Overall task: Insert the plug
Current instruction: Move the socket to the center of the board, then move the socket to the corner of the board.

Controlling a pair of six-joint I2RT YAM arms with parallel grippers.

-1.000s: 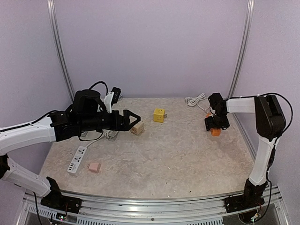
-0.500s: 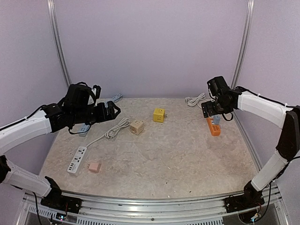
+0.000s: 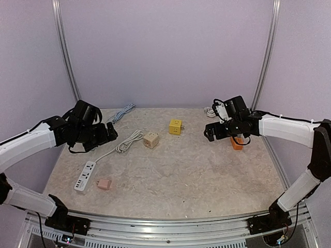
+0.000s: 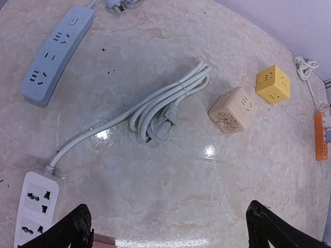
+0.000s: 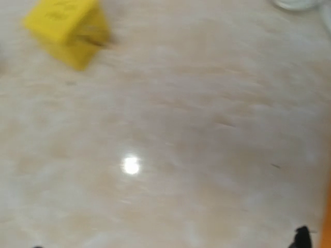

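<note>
The white power strip (image 3: 85, 175) lies at the front left; its grey cord runs to a coiled bundle (image 3: 126, 143) with the plug (image 4: 165, 126) at its end. The strip (image 4: 33, 206) and bundle (image 4: 168, 103) also show in the left wrist view. My left gripper (image 3: 109, 132) is open and empty, above the table left of the bundle; its fingertips (image 4: 77, 230) stand wide apart. My right gripper (image 3: 209, 132) is open and empty, right of the yellow cube socket (image 3: 175, 126). The right wrist view is blurred; the yellow cube (image 5: 67, 26) shows at its top left.
A beige cube socket (image 3: 151, 140) sits by the bundle. A pink adapter (image 3: 104, 184) lies near the white strip. A blue-grey power strip (image 4: 54, 54) lies at the back left. An orange power strip (image 3: 236, 143) and a white cable (image 3: 209, 110) lie at the back right.
My left gripper has pulled back left, away from the beige cube. My right gripper has swung left from the orange strip toward the yellow cube.
</note>
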